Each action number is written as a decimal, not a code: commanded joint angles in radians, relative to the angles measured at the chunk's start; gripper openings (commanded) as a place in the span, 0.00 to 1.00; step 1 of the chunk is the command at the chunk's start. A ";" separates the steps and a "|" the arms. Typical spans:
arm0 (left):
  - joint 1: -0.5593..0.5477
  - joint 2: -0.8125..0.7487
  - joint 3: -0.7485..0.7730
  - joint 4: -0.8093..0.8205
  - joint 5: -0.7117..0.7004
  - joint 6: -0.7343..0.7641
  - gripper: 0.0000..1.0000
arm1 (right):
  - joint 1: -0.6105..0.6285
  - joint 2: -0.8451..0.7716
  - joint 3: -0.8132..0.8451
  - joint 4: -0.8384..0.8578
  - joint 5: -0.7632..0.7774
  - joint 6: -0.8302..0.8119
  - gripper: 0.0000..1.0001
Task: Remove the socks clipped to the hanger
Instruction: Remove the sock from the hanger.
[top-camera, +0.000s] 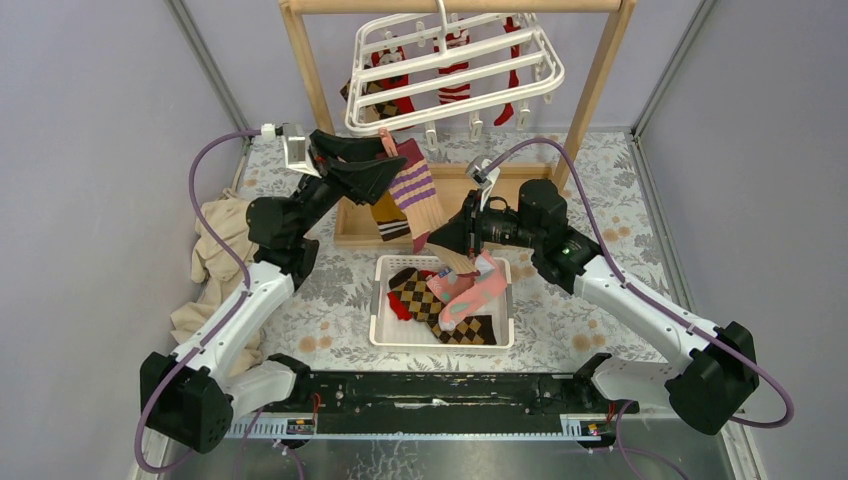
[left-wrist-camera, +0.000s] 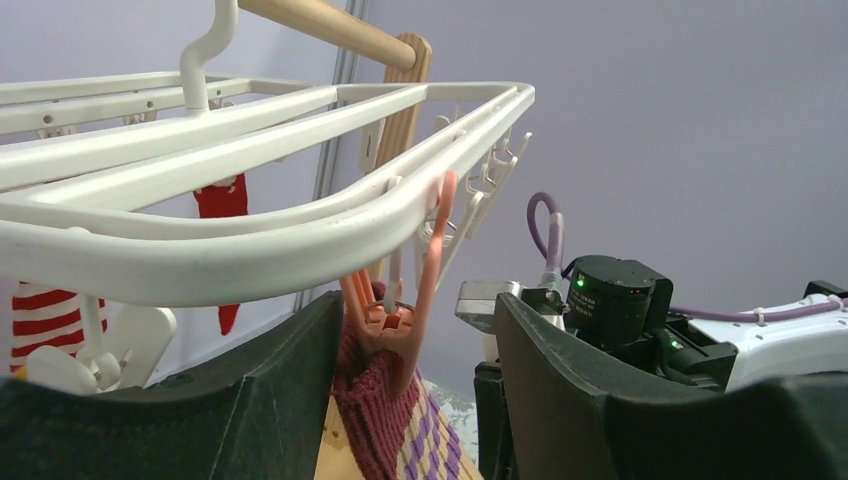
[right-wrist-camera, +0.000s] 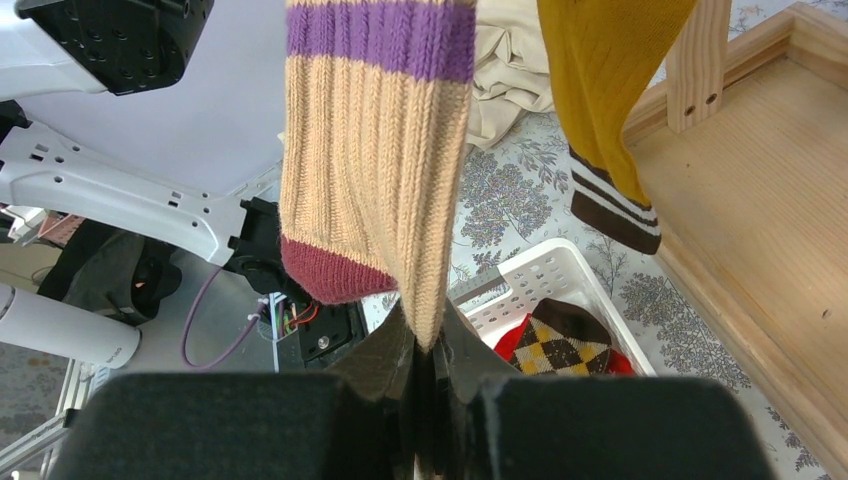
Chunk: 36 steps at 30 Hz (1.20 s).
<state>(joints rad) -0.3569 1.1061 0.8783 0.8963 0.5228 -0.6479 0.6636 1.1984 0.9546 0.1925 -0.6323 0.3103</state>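
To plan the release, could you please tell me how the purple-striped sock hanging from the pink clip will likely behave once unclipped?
The striped sock will probably flop: it hangs in soft folds from the pink clip. It looks light, so the right pincer pinching its lower end should carry it. The ribbed knit should resist slipping.

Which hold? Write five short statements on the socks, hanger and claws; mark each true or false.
The right claw is shut on the tan-purple sock. True.
The left claw stands open around the pink clip. True.
The white basket holds nothing. False: an argyle sock and a pink sock lie in it.
The hanger has no socks left. False: a red sock and a red-white striped sock hang from it.
The mustard sock lies in the basket. False: it hangs beside the tan-purple sock.
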 joint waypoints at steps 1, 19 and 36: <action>0.010 0.018 -0.015 0.135 -0.044 -0.063 0.64 | -0.012 -0.005 0.012 0.056 -0.030 -0.008 0.07; 0.010 0.037 -0.019 0.193 -0.123 -0.130 0.58 | -0.015 -0.014 -0.002 0.068 -0.042 0.001 0.07; 0.010 0.037 -0.010 0.184 -0.125 -0.132 0.27 | -0.016 -0.005 -0.002 0.071 -0.051 0.005 0.06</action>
<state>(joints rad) -0.3569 1.1469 0.8604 1.0264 0.4099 -0.7841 0.6579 1.1984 0.9497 0.2012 -0.6559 0.3111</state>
